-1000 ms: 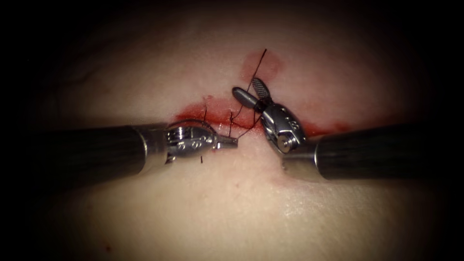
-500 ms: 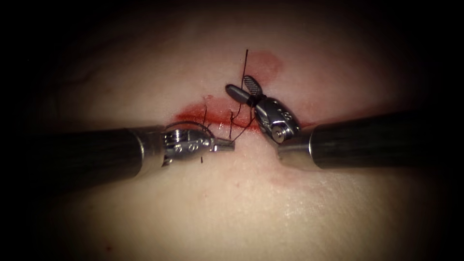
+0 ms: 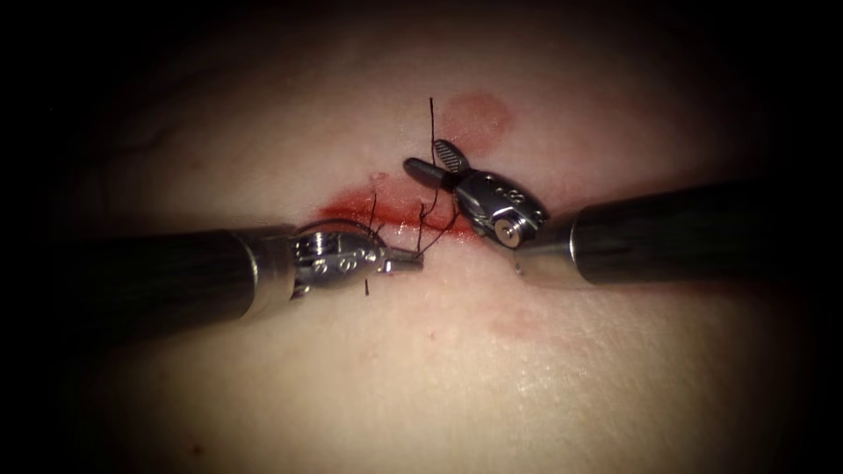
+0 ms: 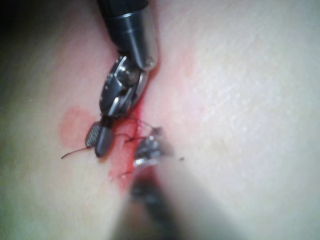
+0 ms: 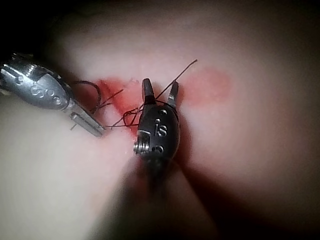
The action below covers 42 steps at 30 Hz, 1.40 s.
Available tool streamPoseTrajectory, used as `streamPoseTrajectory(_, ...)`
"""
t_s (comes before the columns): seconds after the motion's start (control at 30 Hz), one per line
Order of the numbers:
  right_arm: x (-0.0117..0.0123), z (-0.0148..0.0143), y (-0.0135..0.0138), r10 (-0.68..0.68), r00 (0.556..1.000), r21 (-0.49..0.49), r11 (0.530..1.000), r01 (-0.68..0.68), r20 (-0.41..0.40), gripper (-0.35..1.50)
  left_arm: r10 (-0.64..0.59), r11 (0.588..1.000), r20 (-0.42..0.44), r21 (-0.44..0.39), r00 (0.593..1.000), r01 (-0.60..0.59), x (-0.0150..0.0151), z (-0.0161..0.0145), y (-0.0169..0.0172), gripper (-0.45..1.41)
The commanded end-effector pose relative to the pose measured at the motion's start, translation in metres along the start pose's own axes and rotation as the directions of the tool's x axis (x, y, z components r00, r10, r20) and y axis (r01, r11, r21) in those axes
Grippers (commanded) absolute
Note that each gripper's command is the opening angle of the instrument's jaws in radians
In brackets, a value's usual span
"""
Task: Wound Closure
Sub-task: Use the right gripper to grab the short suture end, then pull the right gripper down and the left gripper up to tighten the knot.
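- Left arm's slim steel needle driver (image 3: 411,258): jaws are lying clenched, tip pointing to 3 o'clock just below the cut. They are apparently pinching the thread, though the grasp itself is too small to confirm.
- Right arm's steel needle driver (image 3: 428,158): jaws are standing released, straddling a strand and gripping nothing.
- Thin black suture thread (image 3: 431,118): is running from the left tip up between the released jaws, its free end pointing to 12 o'clock.
- Curved needle: a thin grey arc (image 3: 344,223) over the left tool's wrist may be it. Cannot tell, and it is not visibly entering the tissue.
- Pale pork-belly tissue (image 3: 439,377), red-stained horizontal cut (image 3: 386,209): are lying under both tips.
- Hazards, as judged:
  - The released jaws may be closing off the strand or nicking the tissue.
  - A slack left-hand pinch may be letting the thread slip.
  - Overpulling may be tearing the cut's edge.
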<state>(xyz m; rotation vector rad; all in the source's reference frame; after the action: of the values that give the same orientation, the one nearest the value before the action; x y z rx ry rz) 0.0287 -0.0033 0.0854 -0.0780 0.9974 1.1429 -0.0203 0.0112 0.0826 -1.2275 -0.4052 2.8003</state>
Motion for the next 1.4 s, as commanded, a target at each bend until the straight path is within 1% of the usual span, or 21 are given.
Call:
streamPoseTrajectory(0.03,-0.0007,0.0005,-0.0003,-0.006,1.0,0.0,1.0,0.006,0.007,0.05,0.0,1.0,-0.001,-0.002,1.0,0.0,-0.0001,0.0008,0.0,-0.45)
streamPoseTrajectory(0.1,-0.0007,0.0005,-0.0003,-0.013,1.0,0.008,1.0,0.013,0.022,-0.35,0.001,1.0,-0.001,-0.002,1.0,-0.001,-0.0001,0.0008,0.0,-0.45)
streamPoseTrajectory(0.17,-0.0007,0.0004,-0.0003,-0.014,1.0,0.018,1.0,0.014,0.025,-0.35,0.001,1.0,-0.001,-0.003,1.0,-0.001,-0.0002,0.0008,0.0001,-0.45)
streamPoseTrajectory(0.27,-0.0008,0.0002,-0.0005,-0.016,0.999,-0.005,1.0,0.016,0.045,-0.35,0.001,1.0,-0.001,-0.003,1.0,-0.001,-0.0002,0.0007,0.0001,-0.45)
streamPoseTrajectory(0.4,-0.0008,-0.0003,-0.0009,-0.017,0.998,-0.006,1.0,0.017,0.058,-0.35,0.002,1.0,-0.002,-0.004,1.0,-0.002,-0.0003,0.0007,0.0,-0.45)
streamPoseTrajectory(0.57,0.0001,-0.003,-0.0025,-0.009,0.998,0.024,1.0,0.007,0.063,-0.35,0.011,1.0,0.002,0.0,1.0,-0.011,-0.0013,0.0002,-0.0013,-0.45)
streamPoseTrajectory(0.67,0.0007,-0.0055,-0.004,-0.003,0.998,0.051,0.999,0.0,0.056,-0.35,0.001,1.0,0.012,0.008,1.0,-0.002,-0.0021,-0.0006,-0.0023,-0.45)
streamPoseTrajectory(0.8,0.001,-0.0089,-0.0061,-0.017,0.999,0.081,0.997,0.013,0.046,-0.35,-0.008,0.999,0.017,0.033,1.0,0.008,-0.003,-0.0026,-0.005,-0.45)
streamPoseTrajectory(0.87,0.0011,-0.0108,-0.0082,-0.029,0.999,0.107,0.994,0.024,0.043,-0.35,-0.032,0.998,0.026,0.058,0.999,0.031,-0.0033,-0.0044,-0.0093,-0.45)
streamPoseTrajectory(0.93,0.0012,-0.0113,-0.0089,-0.033,0.999,0.115,0.993,0.029,0.034,-0.35,-0.042,0.997,0.03,0.064,0.999,0.04,-0.0033,-0.0046,-0.0111,-0.45)
streamPoseTrajectory(1.13,0.0015,-0.012,-0.0103,-0.042,0.999,0.147,0.988,0.039,0.02,-0.35,-0.067,0.994,0.037,0.085,0.997,0.063,-0.0033,-0.0036,-0.0156,-0.45)
streamPoseTrajectory(1.17,0.0013,-0.012,-0.0107,-0.043,0.999,0.153,0.987,0.04,0.019,-0.35,-0.075,0.993,0.041,0.095,0.996,0.071,-0.0032,-0.003,-0.017,-0.45)
streamPoseTrajectory(1.3,0.0007,-0.0123,-0.0112,-0.055,0.998,0.167,0.985,0.052,0.013,-0.35,-0.093,0.991,0.04,0.104,0.995,0.088,-0.0026,-0.0024,-0.0196,-0.45)
streamPoseTrajectory(1.4,-0.0003,-0.0127,-0.012,-0.062,0.998,0.191,0.98,0.061,0.002,-0.35,-0.105,0.99,0.035,0.101,0.994,0.101,-0.0021,-0.0022,-0.0212,-0.45)
